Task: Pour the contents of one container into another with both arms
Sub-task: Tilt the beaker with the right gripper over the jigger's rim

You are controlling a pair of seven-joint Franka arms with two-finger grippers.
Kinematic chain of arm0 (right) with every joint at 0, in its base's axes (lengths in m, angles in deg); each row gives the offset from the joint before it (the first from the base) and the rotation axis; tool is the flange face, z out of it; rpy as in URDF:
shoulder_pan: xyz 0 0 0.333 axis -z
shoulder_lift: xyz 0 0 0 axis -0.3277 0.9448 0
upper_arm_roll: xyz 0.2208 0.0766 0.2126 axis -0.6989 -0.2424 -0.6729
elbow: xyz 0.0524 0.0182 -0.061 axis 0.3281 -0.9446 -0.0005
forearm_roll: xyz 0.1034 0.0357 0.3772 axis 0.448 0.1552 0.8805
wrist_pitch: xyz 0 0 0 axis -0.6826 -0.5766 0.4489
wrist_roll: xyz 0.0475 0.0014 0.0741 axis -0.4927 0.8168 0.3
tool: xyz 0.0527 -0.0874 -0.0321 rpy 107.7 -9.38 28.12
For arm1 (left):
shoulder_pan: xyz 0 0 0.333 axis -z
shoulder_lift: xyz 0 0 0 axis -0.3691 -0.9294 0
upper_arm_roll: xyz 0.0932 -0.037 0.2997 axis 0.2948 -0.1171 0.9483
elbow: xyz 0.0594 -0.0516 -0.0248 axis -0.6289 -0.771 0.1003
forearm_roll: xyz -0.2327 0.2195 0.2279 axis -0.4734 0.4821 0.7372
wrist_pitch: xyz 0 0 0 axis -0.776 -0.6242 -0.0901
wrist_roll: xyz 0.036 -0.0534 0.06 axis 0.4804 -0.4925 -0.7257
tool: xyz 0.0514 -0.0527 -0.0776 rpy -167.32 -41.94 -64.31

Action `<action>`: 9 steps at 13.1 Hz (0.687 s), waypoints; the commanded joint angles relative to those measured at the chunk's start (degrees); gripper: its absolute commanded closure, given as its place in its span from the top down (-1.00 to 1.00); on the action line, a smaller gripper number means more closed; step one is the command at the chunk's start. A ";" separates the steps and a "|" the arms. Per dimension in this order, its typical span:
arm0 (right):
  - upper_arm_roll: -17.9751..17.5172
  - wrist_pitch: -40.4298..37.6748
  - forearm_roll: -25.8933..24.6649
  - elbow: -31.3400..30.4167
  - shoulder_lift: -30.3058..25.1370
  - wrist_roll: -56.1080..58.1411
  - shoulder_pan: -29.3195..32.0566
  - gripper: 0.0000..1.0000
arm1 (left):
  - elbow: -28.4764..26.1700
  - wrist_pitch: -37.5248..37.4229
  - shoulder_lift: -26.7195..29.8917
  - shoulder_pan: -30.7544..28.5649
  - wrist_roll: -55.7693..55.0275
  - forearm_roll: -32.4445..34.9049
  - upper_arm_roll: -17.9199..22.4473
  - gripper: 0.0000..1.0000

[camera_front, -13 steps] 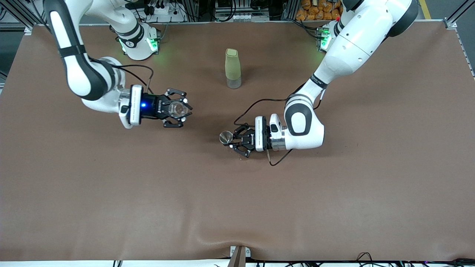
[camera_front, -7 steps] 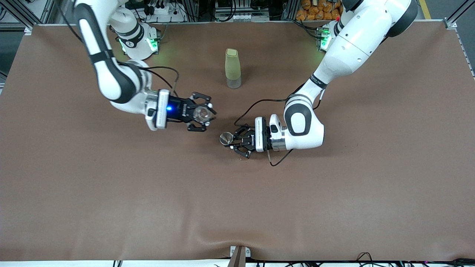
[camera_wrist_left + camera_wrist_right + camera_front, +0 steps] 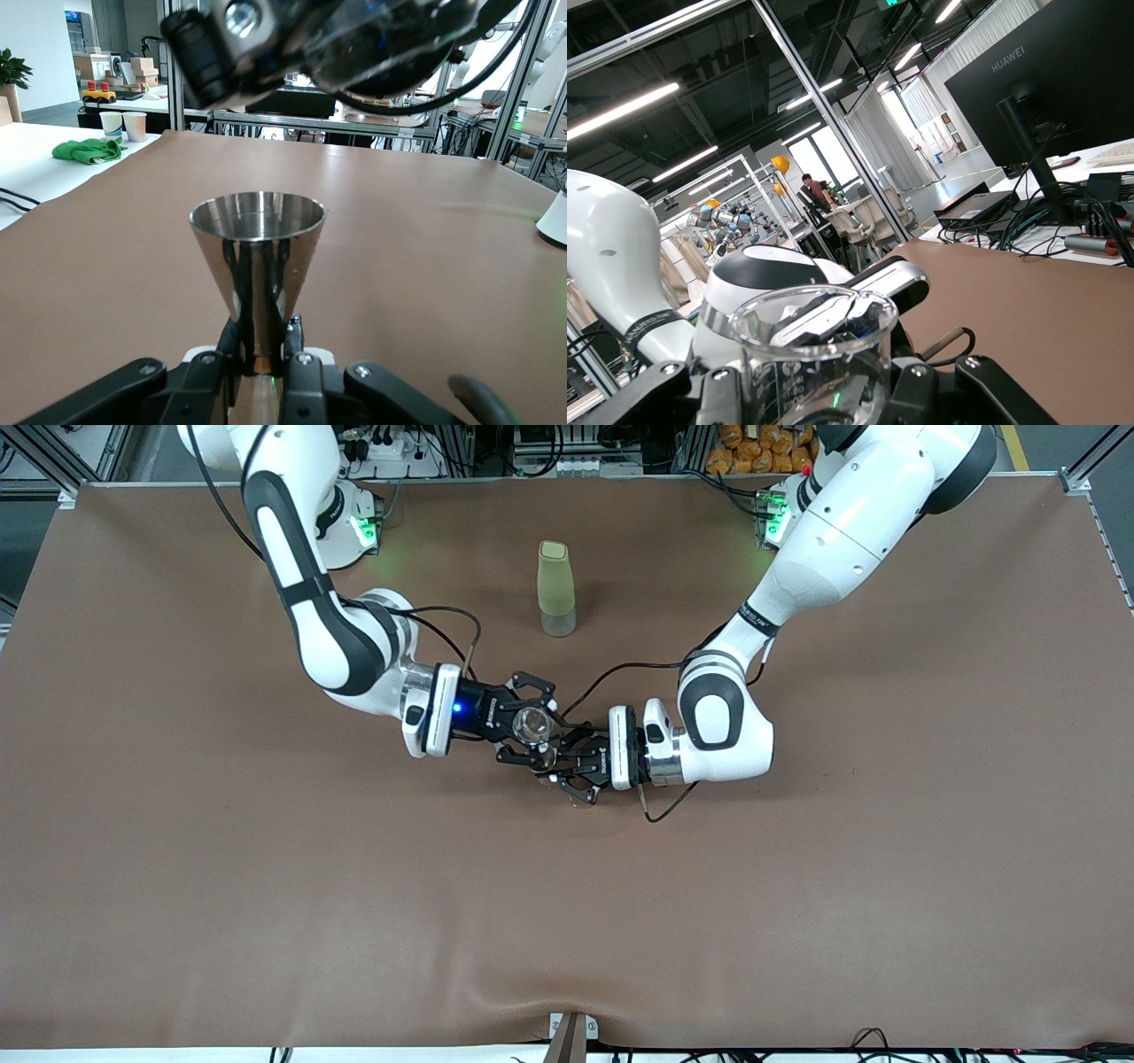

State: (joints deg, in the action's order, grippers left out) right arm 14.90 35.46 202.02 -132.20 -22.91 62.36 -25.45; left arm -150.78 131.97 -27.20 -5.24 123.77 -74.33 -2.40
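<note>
At the centre-left of the front view, the right pincer [image 3: 530, 726] is seen closed on a clear glass beaker [image 3: 532, 724], which is held tilted with its open mouth tipping toward the jigger. In the right wrist view the beaker [image 3: 811, 354] is shown clamped at its wall between the black fingers [image 3: 722, 390]; whether anything is in it cannot be told.

Just to the right in the frame, and slightly lower, the left pincer [image 3: 560, 764] is closed on a steel jigger [image 3: 542, 756], gripped at its narrow waist. In the left wrist view the jigger [image 3: 256, 266] stands upright, cone mouth up, with the right pincer [image 3: 310, 40] hanging above it and slightly to the upper part of that picture.

The relation that matters: the beaker is held over, or nearly over, the mouth of the jigger, the two rims overlapping in the front view. The jigger's long axis is vertical; the beaker's is tilted. It is judged that the pour would be made by tilting the beaker further about its grip, with the lip kept above the cone.

A tall green bottle [image 3: 555, 589] stands alone at upper centre on the brown worktop [image 3: 797, 912], well apart from both pincers.
</note>
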 commanded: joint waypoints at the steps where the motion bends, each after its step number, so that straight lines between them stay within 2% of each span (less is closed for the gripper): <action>1: 0.61 0.18 2.53 2.14 1.74 1.31 -1.39 -1.00 | 1.34 0.82 -0.89 0.55 0.20 -1.93 0.19 -1.00; 9: -1.58 0.09 2.53 -2.34 -0.27 1.66 -0.95 -1.00 | 2.74 0.82 -2.82 -0.07 5.12 -2.54 0.36 -1.00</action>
State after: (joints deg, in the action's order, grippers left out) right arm 13.98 35.47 202.81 -132.26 -21.67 63.07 -26.13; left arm -150.02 132.01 -29.22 -5.50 127.22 -74.94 -2.06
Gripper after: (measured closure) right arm 0.828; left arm 0.789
